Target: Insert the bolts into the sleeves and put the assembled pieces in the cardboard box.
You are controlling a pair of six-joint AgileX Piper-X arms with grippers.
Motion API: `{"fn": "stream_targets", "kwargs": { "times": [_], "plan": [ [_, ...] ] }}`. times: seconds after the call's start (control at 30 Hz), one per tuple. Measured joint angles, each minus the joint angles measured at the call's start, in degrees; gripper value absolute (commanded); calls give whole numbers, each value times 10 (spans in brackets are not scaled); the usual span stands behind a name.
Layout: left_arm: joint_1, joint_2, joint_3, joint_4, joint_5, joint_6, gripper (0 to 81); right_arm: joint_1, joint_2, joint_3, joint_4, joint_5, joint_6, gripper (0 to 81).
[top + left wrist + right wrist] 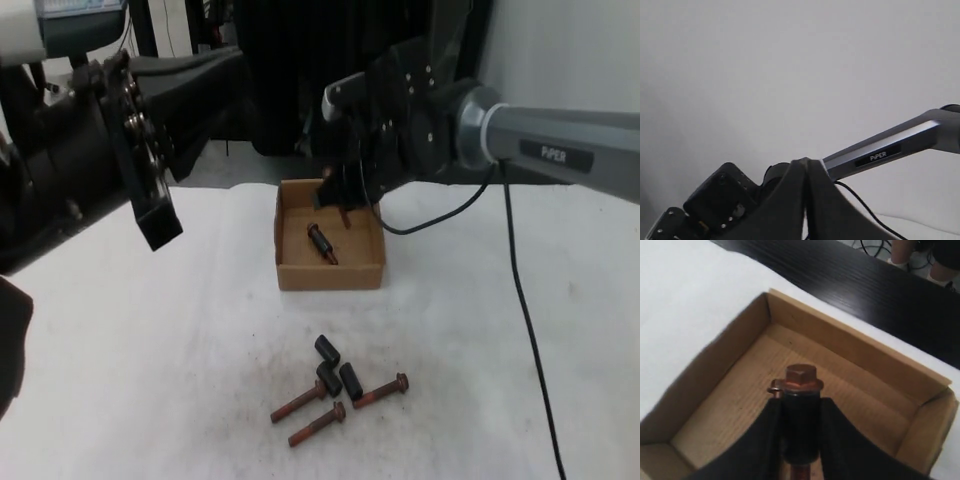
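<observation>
Robotics lab, cloth-covered bench, robot arm, trailing black cable

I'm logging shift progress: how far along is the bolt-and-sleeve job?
Done: one assembled piece lies in the cardboard box. In hand: the right gripper holds a second sleeved bolt over the box. Left: three bolts and three sleeves lie on the bench in front of the box, apparently not yet joined.
</observation>
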Motion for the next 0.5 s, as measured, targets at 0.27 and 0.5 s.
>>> {"fn": "stream_targets", "kwargs": {
  "times": [0.27, 0.5],
  "plan": [
    [0, 0, 0, 0, 17, 0, 3, -17, 10, -4, 10, 32, -2, 8],
    [0, 0, 0, 4, 20, 0, 3, -25, 10, -4, 20, 8, -3, 141]
  ]
}}
